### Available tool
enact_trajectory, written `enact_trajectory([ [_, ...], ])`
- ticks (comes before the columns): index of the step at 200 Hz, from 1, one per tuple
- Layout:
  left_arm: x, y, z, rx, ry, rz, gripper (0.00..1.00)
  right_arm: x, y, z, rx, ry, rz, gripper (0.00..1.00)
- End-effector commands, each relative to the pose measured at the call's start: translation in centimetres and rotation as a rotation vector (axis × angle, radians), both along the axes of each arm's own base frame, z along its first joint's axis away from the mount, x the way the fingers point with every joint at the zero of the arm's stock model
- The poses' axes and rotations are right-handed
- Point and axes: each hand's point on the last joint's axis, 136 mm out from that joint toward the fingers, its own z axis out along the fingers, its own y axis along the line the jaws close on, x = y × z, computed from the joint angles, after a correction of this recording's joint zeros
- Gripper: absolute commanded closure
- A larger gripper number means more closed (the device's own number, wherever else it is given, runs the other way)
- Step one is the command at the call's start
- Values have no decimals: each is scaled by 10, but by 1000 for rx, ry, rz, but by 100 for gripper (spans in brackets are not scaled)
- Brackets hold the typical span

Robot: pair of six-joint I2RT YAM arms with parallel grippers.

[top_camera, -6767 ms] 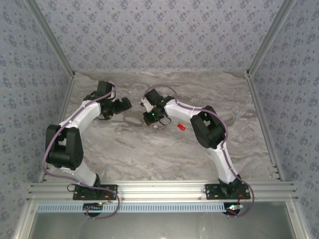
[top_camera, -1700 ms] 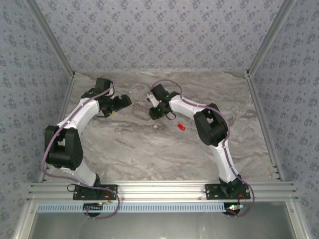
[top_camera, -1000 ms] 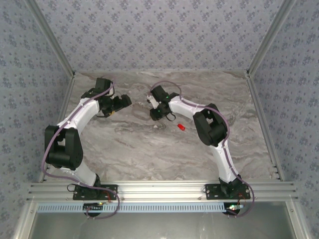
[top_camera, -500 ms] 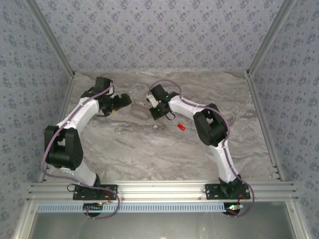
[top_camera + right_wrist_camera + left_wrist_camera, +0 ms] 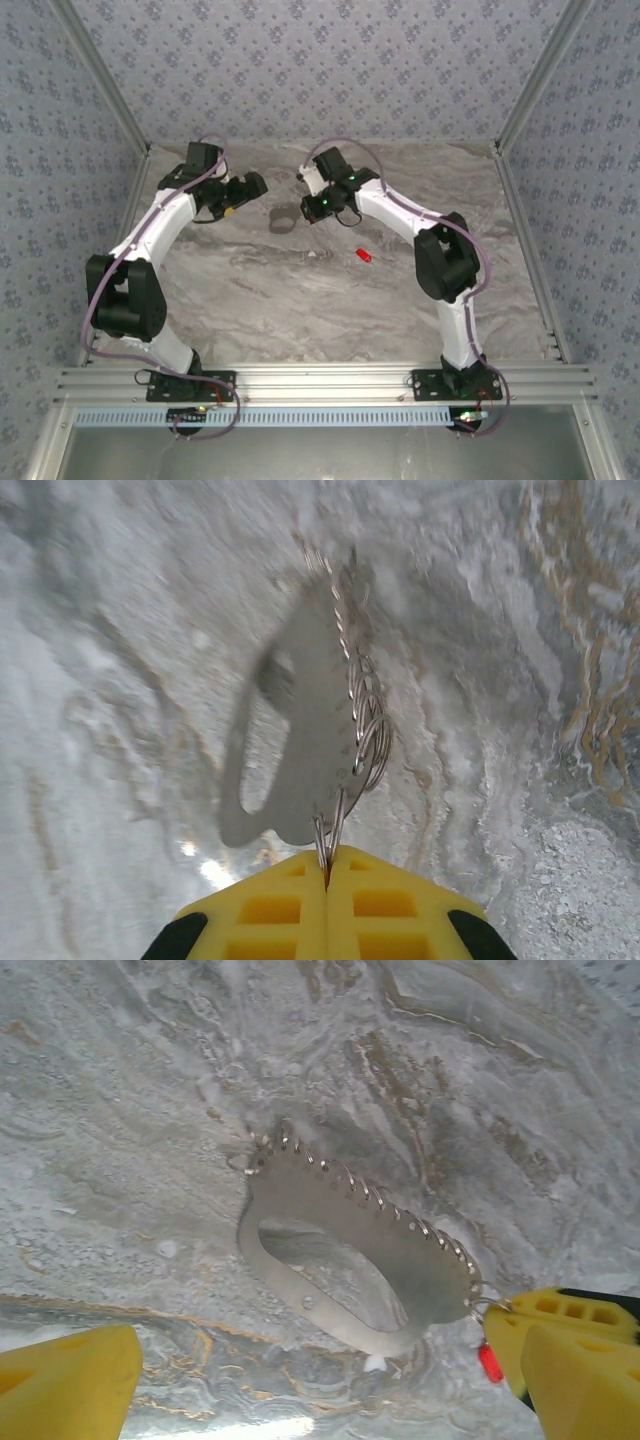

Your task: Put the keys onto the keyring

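From above, the keyring [image 5: 283,218] is a faint grey loop, its small rings too tiny to make out. The left claw [image 5: 310,1335] has both fingers [image 5: 60,1385] cut off by its wrist view's edges. In the right wrist view the keyring's far end blurs.

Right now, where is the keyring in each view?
Top external: keyring left of centre, in the far half.
Left wrist: keyring mid-frame, red key at its lower right.
Right wrist: keyring centre, pinched by the right gripper, jaws shut.
Shared landmark: the veined marble table.
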Motion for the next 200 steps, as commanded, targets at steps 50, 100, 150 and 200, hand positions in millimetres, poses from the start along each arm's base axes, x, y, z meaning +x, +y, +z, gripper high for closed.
enact_trajectory([
  [50,-1,-37,96,-261,-184,-119,17,-17,-7,109,276,-18,-34,100],
  [100,-4,-64,160,-441,-298,-214,47,-28,-19,170,404,-62,-46,100],
  [150,-25,-99,233,-517,-442,-383,65,-33,-34,230,581,-108,-61,100],
  [200,-37,-127,261,-536,-497,-478,73,-30,-53,273,791,-99,-65,100],
])
